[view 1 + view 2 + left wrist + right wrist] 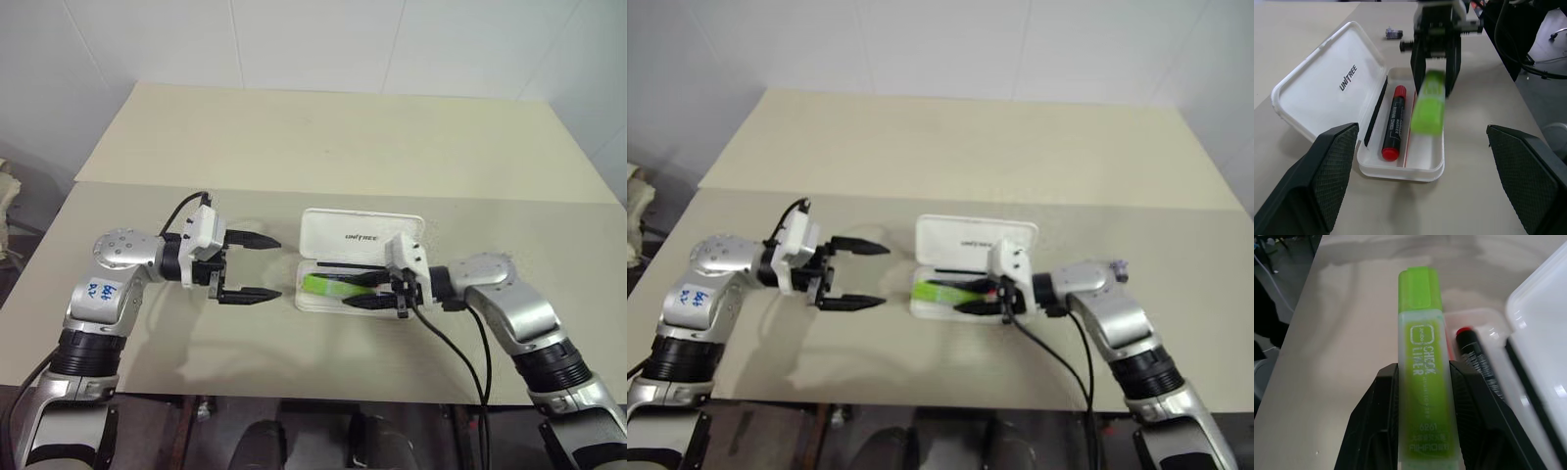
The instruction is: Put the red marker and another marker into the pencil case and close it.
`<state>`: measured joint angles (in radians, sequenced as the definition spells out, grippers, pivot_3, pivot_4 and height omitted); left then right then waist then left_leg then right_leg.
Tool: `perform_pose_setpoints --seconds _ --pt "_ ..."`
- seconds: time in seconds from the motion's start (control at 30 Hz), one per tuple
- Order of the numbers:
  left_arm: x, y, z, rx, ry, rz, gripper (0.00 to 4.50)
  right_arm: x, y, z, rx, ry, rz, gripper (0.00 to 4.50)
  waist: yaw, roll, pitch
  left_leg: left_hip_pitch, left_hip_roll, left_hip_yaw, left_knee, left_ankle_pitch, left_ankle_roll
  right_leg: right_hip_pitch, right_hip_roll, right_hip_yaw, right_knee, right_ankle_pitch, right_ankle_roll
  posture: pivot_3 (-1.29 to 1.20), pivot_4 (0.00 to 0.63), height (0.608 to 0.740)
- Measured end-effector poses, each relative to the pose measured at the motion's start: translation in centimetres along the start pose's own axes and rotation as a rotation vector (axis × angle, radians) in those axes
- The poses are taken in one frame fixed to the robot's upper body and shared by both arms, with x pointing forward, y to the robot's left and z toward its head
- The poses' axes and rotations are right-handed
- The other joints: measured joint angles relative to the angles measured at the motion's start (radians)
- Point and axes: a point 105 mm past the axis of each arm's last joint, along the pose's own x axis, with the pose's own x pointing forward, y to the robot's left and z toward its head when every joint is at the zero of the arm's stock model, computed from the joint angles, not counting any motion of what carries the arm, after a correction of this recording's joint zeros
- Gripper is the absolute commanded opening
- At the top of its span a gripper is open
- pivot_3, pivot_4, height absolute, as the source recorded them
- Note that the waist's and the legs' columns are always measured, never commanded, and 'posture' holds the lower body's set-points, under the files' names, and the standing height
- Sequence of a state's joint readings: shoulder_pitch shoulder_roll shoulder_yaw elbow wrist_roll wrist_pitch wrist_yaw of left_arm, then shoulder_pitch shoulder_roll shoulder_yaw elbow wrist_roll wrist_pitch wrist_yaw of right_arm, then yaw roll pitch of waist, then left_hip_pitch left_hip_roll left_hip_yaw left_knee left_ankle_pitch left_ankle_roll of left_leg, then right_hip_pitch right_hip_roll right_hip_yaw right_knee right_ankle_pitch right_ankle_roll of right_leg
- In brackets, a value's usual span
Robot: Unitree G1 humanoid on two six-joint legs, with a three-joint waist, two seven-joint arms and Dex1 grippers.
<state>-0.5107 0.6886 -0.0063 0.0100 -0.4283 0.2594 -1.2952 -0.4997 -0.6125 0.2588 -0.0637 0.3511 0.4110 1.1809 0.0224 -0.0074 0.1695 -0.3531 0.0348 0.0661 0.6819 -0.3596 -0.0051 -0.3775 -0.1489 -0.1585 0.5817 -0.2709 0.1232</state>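
The right gripper (364, 291) is clamping the green highlighter (1422, 382) over the open pencil case (1327, 83), partly hiding the red marker (1392, 122); the left gripper (249, 266) is gaping beside it.

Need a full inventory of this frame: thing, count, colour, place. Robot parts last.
pencil case: 1, white, mid-table between the grippers, lid open and lying back.
red marker: 1, black barrel with red cap, lying in the case tray.
thin black pen: 1, black, in the tray along the hinge side.
thin red line: 1, red, in the tray beside the red marker; cannot tell what it is.
green highlighter: 1, lime green, held over the case tray.
small lump: 1, grey-purple, on the table beyond the case.
table: 1, beige.
left gripper: 1, black fingers, open, beside the case, holding nothing.
right gripper: 1, black fingers, shut on the green highlighter above the case.
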Motion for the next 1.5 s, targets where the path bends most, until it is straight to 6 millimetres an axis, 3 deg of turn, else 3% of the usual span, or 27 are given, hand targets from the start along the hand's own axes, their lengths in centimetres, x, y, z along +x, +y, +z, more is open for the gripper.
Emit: perform_pose_setpoints --seconds 0.33,1.17,1.47,1.5 --pt "0.0 0.1 -0.2 -0.007 0.001 0.022 4.50 1.1 -0.9 -0.3 0.007 0.021 -0.008 1.11 -0.001 0.000 0.000 0.000 0.000 0.000 0.000 0.000 0.000 0.000 0.000 0.000 0.000 0.000 0.000 0.00 0.150 0.740" --pt "0.1 0.2 -0.1 -0.006 -0.002 0.027 4.50 0.3 -1.4 -1.4 0.007 0.083 0.020 1.11 -0.002 0.000 0.000 0.000 0.000 0.000 0.000 0.000 0.000 0.000 0.000 0.000 0.000 0.000 0.000 0.00 0.150 0.740" --pt "0.1 0.2 -0.1 -0.004 -0.004 0.026 4.50 0.3 -1.6 -1.0 -0.003 0.076 0.010 4.37 -0.003 0.000 0.000 0.000 0.000 0.000 0.000 0.000 0.000 0.000 0.000 0.000 0.000 0.000 0.000 0.00 0.150 0.740" --pt "0.1 0.2 -0.1 -0.004 -0.004 0.026 4.50 0.2 -1.7 -0.9 -0.002 0.072 0.007 4.47 -0.003 0.000 0.000 0.000 0.000 0.000 0.000 0.000 0.000 0.000 0.000 0.000 0.000 0.000 0.000 0.00 0.150 0.740"
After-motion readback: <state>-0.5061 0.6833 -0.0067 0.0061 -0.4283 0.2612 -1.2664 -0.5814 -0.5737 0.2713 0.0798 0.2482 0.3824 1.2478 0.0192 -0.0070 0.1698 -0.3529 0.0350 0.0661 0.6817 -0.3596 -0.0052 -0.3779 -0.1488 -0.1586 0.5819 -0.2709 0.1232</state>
